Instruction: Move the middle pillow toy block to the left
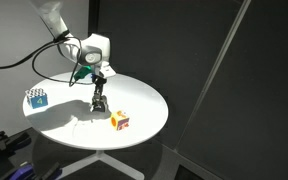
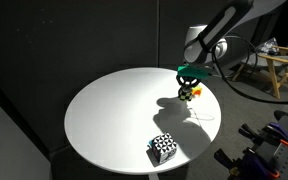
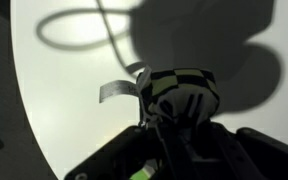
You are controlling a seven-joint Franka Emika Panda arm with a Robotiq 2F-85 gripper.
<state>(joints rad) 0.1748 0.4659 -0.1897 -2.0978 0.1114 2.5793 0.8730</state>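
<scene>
Dark Robotiq gripper (image 3: 179, 122) is clamping the small soft white pillow cube with black and green patches (image 3: 179, 92), directly between its jaws above the round white table (image 3: 64, 110), looking light, squashy, favouring mid-side pinching.

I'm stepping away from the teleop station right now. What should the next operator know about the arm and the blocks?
Gripper: shut on the middle pillow toy block, which sits between the fingers in the wrist view. It is off the table.
Other blocks: the blue-and-white cube is near the table rim, and the orange-yellow cube is on the gripper's other side. Both are untouched.
Done: the grasp.
Left: carry the block to the left, set it down, release.
</scene>
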